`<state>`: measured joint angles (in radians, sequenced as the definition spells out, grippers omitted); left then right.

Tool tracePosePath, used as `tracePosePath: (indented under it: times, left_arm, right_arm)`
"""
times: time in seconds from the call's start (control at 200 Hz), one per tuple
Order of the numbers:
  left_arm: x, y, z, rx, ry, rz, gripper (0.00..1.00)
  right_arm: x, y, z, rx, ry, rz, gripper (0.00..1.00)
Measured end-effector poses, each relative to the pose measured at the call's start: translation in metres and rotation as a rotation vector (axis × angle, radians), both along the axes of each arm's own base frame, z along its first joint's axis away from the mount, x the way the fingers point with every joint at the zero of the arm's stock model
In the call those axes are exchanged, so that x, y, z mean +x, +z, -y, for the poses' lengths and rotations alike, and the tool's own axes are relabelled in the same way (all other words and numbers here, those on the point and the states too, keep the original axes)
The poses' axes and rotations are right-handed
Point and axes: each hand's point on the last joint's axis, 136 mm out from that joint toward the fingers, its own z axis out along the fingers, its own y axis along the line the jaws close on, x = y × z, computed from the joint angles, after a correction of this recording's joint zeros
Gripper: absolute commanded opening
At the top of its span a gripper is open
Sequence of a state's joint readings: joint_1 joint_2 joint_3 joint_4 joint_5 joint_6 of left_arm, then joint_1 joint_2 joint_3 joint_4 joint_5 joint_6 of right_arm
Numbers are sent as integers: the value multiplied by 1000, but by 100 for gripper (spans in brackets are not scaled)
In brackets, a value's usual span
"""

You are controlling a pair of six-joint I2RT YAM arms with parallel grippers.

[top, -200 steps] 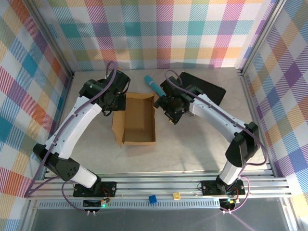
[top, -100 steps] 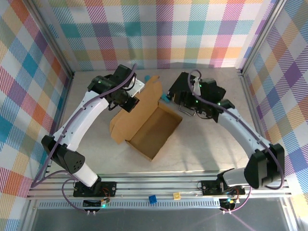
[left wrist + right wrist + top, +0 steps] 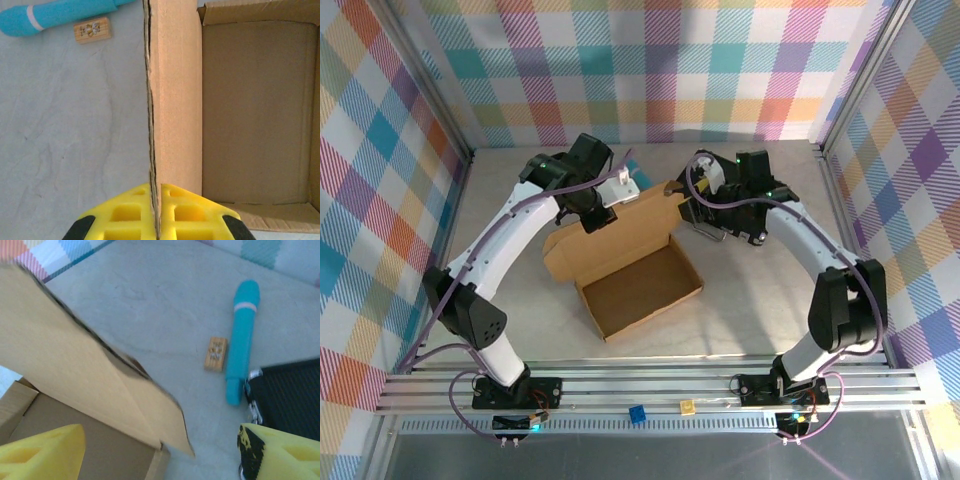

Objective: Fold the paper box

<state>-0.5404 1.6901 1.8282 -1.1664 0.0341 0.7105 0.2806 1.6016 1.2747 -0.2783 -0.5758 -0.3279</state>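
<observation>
The paper box lies open mid-table as a shallow brown tray, with its lid panel standing up along the far side. My left gripper is shut on that panel's top edge. In the left wrist view the cardboard edge runs straight between the closed yellow fingertips, with the tray's inside to the right. My right gripper hangs open by the panel's right end. Its yellow fingers straddle the flap's corner without touching it.
A teal cylinder and a small wooden block lie on the table behind the box. A black case sits beside them under my right arm. Checked walls close the far side and both flanks.
The box has swung round on the table and its lid panel now stands up. My left gripper moved right, still holding the panel. My right gripper pulled back to the panel's right end.
</observation>
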Motion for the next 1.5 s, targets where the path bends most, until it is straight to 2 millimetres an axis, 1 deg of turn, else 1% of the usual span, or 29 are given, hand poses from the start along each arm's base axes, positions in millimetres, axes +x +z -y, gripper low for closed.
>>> tracePosePath:
  times: [0.085,0.19,0.3,0.38,0.515,0.565,0.63,0.705,0.77,0.85,0.88,0.895,0.915,0.95,0.97,1.05,1.125,1.165,1.24,1.27,1.305,1.335,1.37,1.425,1.5]
  left_arm:
    - [4,-2,2,3,-17,8,0]
    - [8,-1,1,0,-27,20,0]
    - [12,0,2,-5,-31,31,0]
    - [13,-1,3,-6,-32,32,0]
    - [15,-1,4,-9,-34,40,0]
    - [17,0,5,-13,-33,48,0]
    - [19,0,4,-16,-30,55,0]
    - [23,0,4,-20,-24,61,0]
    - [25,-1,3,-23,-19,67,0]
    - [28,-1,2,-30,-6,73,0]
    - [30,-1,1,-32,2,75,0]
    - [30,-1,1,-32,3,76,3]
    - [31,0,1,-35,9,76,11]
    - [32,0,1,-42,24,76,27]
    - [32,0,1,-47,31,77,35]
    - [43,8,3,-98,108,101,48]
    - [52,16,1,-152,210,117,68]
    - [57,21,-1,-185,277,120,73]
    - [67,34,-13,-264,411,130,75]
    - [69,39,-21,-294,471,129,75]
    - [71,46,-32,-326,530,137,73]
    - [71,53,-44,-356,588,146,72]
    - [68,58,-59,-382,643,153,71]
    - [58,66,-86,-421,737,157,69]
    - [38,65,-117,-455,832,152,65]
  right_arm:
    - [0,-2,-5,4,44,3,76]
    - [-6,-12,-10,13,91,-33,73]
    - [-8,-21,-12,16,106,-60,71]
    - [-8,-23,-12,16,106,-63,66]
    - [-2,-25,-14,22,98,-69,52]
    - [2,-29,-15,14,96,-68,49]
    - [4,-34,-18,4,95,-67,40]
    - [6,-39,-21,-8,85,-74,33]
    - [7,-40,-23,-14,72,-72,24]
    - [10,-39,-26,-17,48,-65,9]
    - [12,-40,-27,-24,40,-54,6]
    - [14,-40,-27,-27,28,-55,4]
    - [15,-41,-27,-32,22,-48,0]
    - [16,-41,-28,-37,10,-36,0]
    - [17,-41,-28,-43,0,-29,0]
    - [13,-47,-28,-61,-39,-19,0]
    - [9,-56,-24,-81,-72,-11,0]
    - [7,-60,-22,-89,-85,-11,0]
    - [7,-62,-19,-96,-105,-1,0]
    - [8,-61,-18,-97,-112,8,0]
    - [9,-60,-17,-97,-118,17,0]
    - [11,-59,-16,-97,-124,25,0]
    - [12,-58,-15,-97,-128,29,0]
    - [14,-57,-13,-96,-133,34,0]
    - [16,-57,-10,-97,-138,37,0]
